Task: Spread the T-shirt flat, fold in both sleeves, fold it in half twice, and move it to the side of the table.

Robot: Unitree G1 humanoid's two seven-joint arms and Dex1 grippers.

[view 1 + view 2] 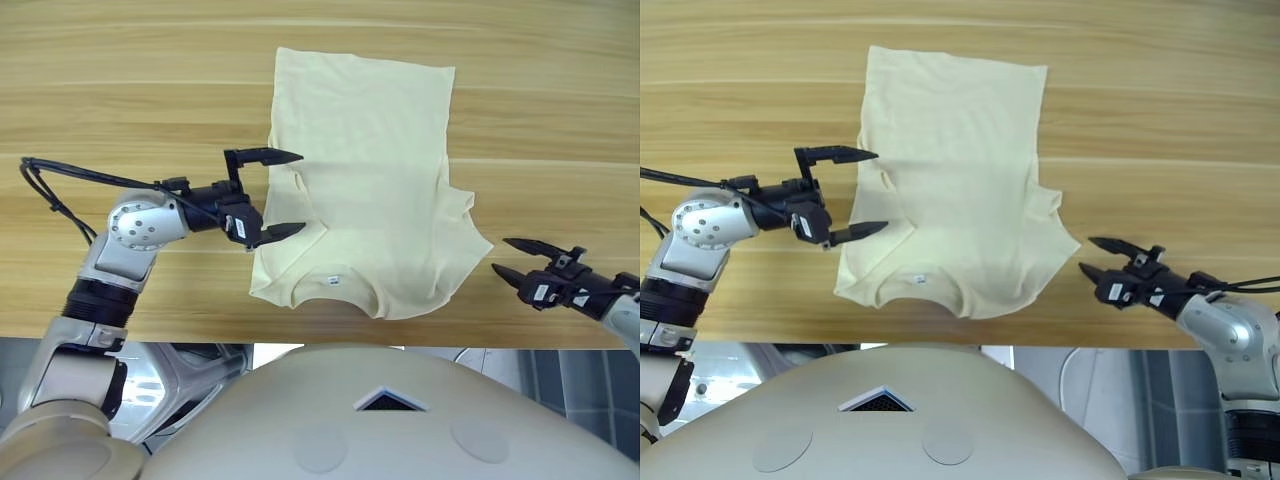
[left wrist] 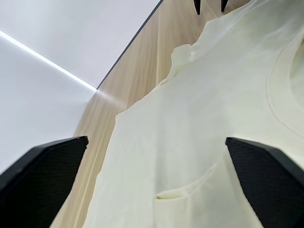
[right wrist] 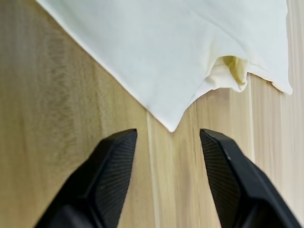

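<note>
1. The pale yellow T-shirt (image 1: 365, 170) lies on the wooden bench (image 1: 120, 80), collar nearest the robot.
2. The left end effector (image 1: 300, 192) gapes wide over the shirt's left edge.
3. The right end effector (image 1: 500, 254), fingers spread, sits just beside the right sleeve tip.

The shirt (image 1: 370, 170) lies on the table (image 1: 120, 90); left gripper (image 1: 301, 192) at its left edge, right gripper (image 1: 500, 254) just right of it.

A robotics test room, by appearances. A wood-grain table (image 1: 120, 80) stands before a bare white wall (image 2: 57, 33), with black cables (image 1: 50, 192) looped over it.
</note>
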